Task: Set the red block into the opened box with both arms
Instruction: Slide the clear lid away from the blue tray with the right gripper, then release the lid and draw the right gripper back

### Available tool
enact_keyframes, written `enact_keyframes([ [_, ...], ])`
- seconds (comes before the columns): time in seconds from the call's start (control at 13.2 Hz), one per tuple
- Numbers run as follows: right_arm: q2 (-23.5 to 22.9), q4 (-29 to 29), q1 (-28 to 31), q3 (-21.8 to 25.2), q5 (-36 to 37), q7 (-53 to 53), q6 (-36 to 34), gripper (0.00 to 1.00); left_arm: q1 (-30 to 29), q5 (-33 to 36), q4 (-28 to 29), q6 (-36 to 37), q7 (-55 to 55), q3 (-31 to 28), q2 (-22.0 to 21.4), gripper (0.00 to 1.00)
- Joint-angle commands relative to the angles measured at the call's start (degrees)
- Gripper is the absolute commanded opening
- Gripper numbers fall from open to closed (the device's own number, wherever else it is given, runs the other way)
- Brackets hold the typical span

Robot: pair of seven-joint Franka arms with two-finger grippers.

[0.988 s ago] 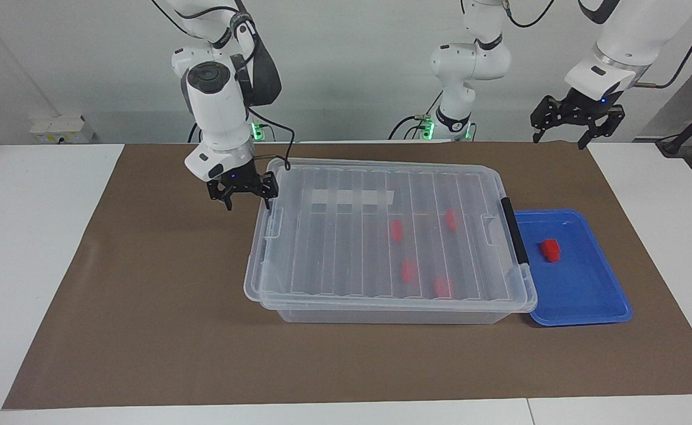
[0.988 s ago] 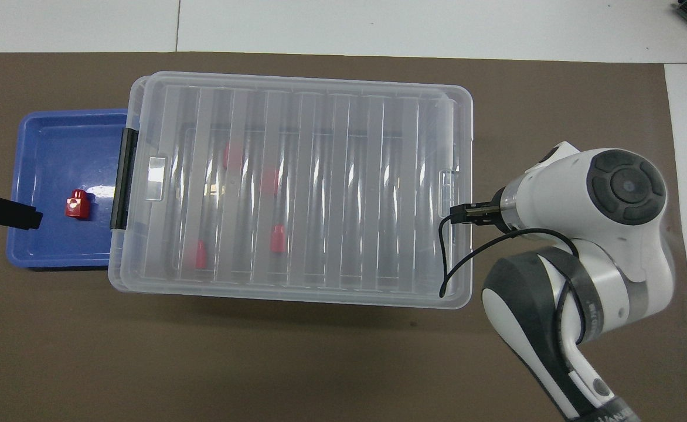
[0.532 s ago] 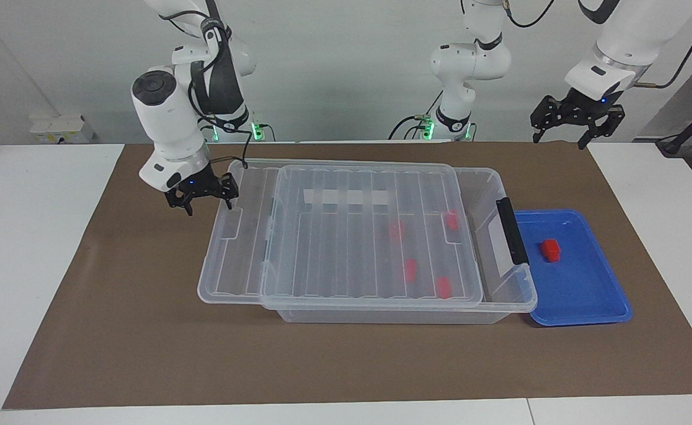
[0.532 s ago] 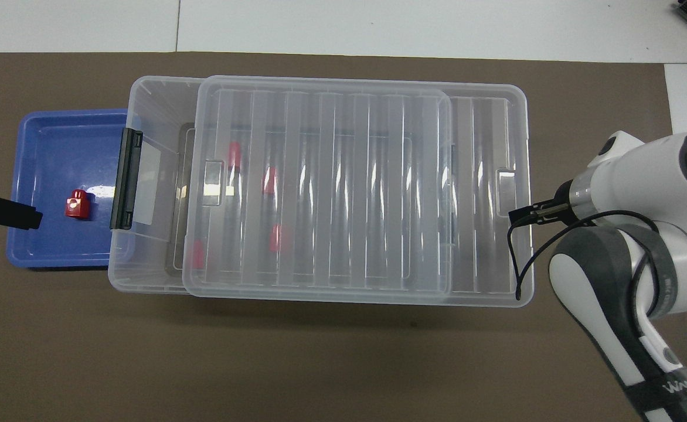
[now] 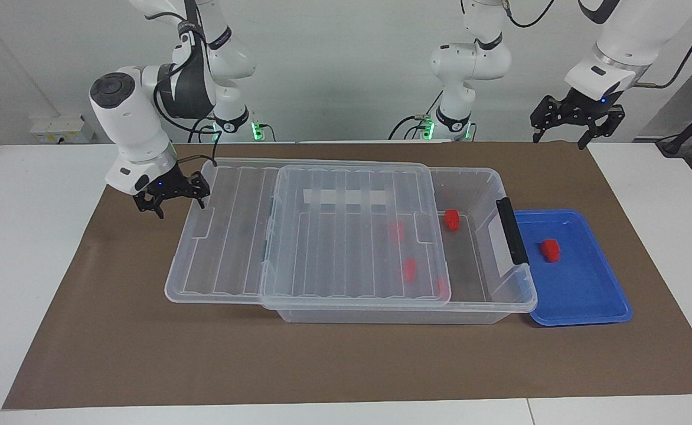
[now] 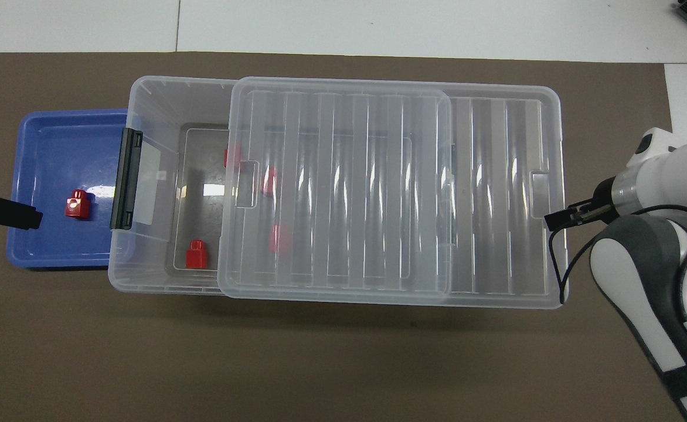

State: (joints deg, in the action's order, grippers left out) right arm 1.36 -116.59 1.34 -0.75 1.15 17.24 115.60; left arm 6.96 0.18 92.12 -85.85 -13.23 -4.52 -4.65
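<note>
No brand or label can be read anywhere. The lid (image 5: 307, 233) is now seen slid well off the box (image 5: 488, 298) toward the right arm's end, farther than half a second ago, and the other end of the box is uncovered. The right pincer (image 5: 170, 193) is spread open at the lid's edge; a grip cannot be told. The left pincer (image 5: 576, 121) is held open and empty above the counter (image 5: 145, 354). The red block (image 5: 550, 250) is seen in the blue tray (image 5: 588, 301).
</note>
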Motion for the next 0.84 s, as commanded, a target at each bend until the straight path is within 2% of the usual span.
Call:
enact_keyframes([
  [0.0, 0.93, -1.01, 3.3, -0.3, -0.18, 5.07, -0.29, 1.0, -0.45, 0.88, -0.01, 0.6, 0.39, 0.39, -0.1, 1.0],
  [0.38, 0.14, -0.66, 6.83, -0.3, 0.43, 10.17, 0.33, 1.0, -0.37, 0.88, -0.01, 0.6, 0.39, 0.39, -0.1, 1.0],
  [0.76, -0.22, 1.97, 6.04, -0.39, 0.43, 7.56, -1.16, 1.0, -0.45, 0.88, 0.08, 0.69, 0.39, 0.3, -0.1, 1.0],
])
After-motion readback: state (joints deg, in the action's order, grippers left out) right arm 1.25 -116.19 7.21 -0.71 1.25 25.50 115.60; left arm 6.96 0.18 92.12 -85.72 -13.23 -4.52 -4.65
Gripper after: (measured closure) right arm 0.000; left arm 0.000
